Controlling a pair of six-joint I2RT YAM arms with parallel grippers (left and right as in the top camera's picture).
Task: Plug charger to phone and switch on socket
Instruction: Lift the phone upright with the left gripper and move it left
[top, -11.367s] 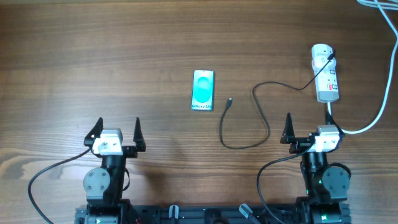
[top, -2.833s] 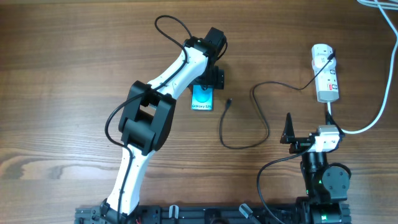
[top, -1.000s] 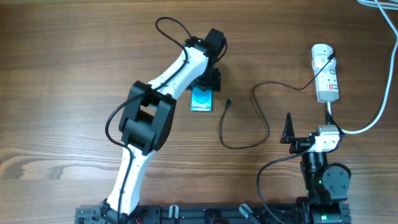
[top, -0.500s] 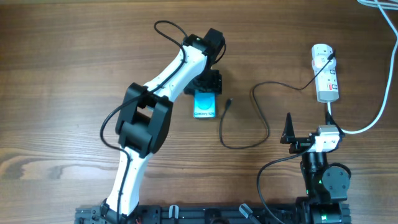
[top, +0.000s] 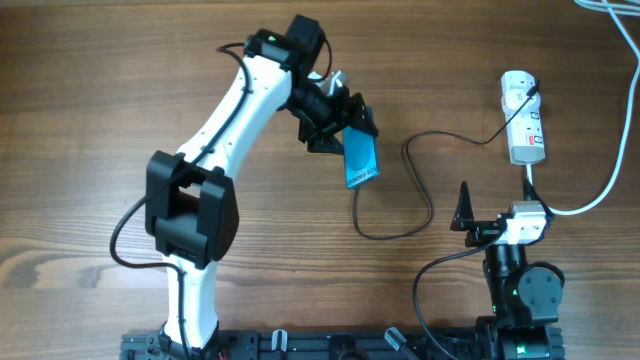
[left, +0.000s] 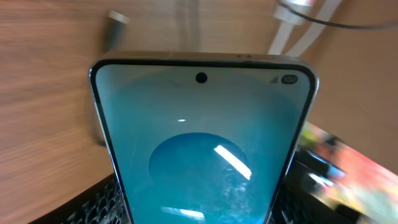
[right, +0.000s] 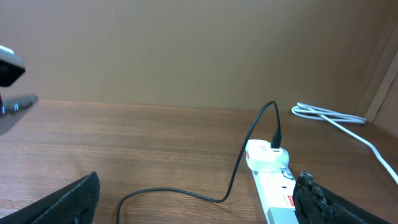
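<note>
My left gripper (top: 338, 120) is shut on the phone (top: 362, 160) and holds it tilted above the table, over the end of the charger cable (top: 420, 185). The turquoise screen fills the left wrist view (left: 202, 143), between my fingers (left: 199, 214). The charger's connector tip is hidden under the phone in the overhead view. The black cable runs in a loop to a white plug on the socket (top: 523, 120). The socket also shows in the right wrist view (right: 277, 190). My right gripper (top: 497, 203) is open and empty near the table's front edge, just below the socket.
A thick white lead (top: 610, 180) curves from the socket past my right gripper to the table's right edge and back corner. The charger loop (right: 245, 162) lies between my right gripper's fingers (right: 199, 211) in its wrist view.
My left gripper has closed on the phone, lifted it off the table and carried it right, tilted, over the cable's end. The right arm has not moved.
</note>
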